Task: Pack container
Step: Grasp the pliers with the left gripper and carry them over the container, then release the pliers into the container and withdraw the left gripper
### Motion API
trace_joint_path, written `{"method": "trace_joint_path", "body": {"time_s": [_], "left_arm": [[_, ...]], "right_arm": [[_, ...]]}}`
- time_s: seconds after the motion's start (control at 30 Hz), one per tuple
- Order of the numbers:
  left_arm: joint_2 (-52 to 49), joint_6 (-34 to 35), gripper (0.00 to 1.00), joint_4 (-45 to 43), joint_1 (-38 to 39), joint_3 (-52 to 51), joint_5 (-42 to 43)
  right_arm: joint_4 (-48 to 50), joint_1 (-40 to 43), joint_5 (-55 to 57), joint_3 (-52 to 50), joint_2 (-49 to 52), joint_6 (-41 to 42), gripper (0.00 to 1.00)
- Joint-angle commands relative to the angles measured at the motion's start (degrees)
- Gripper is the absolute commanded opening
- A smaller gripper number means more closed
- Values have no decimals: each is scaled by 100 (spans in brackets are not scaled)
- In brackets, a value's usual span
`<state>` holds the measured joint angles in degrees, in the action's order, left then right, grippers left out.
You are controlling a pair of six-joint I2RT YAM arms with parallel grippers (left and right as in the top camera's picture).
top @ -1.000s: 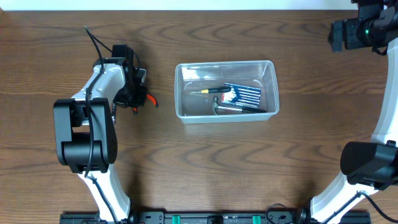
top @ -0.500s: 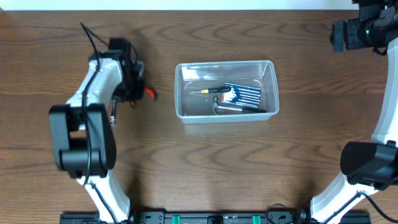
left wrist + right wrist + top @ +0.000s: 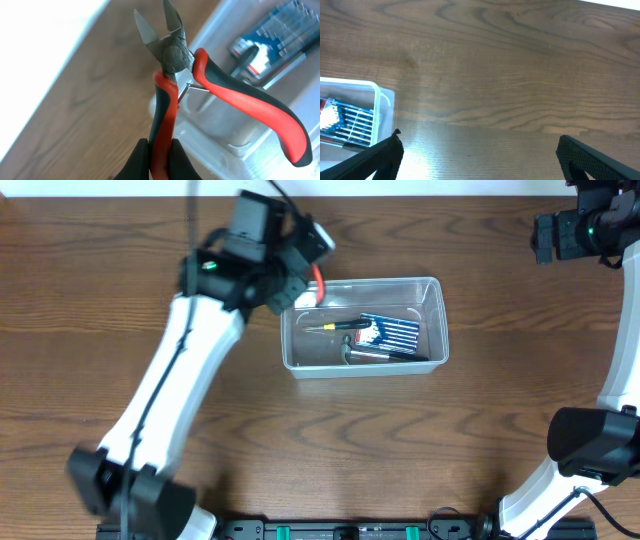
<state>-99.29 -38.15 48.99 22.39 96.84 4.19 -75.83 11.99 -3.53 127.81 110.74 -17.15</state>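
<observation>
Placement: container (image 3: 362, 282), a clear tub, sits upright at the middle of the wooden table (image 3: 300, 440).
Contents: a blue striped pack (image 3: 392, 332) lies in the right half, with a black-and-yellow screwdriver (image 3: 340, 326) at its left edge.
Left arm: left gripper (image 3: 159, 160) hangs above the container's far-left corner, its fingers (image 3: 137, 161) pinched tight on one handle of the diagonal cutters (image 3: 172, 55).
Held tool: red-and-black handles splayed, cutting jaws parted, clear of the table.
Right arm: right gripper (image 3: 480, 157) is at the far right corner, well apart from the container, fingers spread wide over bare wood.
</observation>
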Motion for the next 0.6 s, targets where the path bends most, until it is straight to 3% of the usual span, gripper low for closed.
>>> {"method": "trace_joint_path", "body": {"time_s": [0.0, 0.3, 0.57], "left_arm": [[-514, -380, 6, 2, 149, -109, 149], [-1727, -341, 6, 20, 267, -114, 181], [-2186, -186, 6, 22, 267, -140, 184]], "right_arm": [[-9, 9, 28, 26, -57, -22, 99], [-17, 9, 28, 26, -57, -22, 99], [-17, 9, 31, 26, -57, -24, 99]]}}
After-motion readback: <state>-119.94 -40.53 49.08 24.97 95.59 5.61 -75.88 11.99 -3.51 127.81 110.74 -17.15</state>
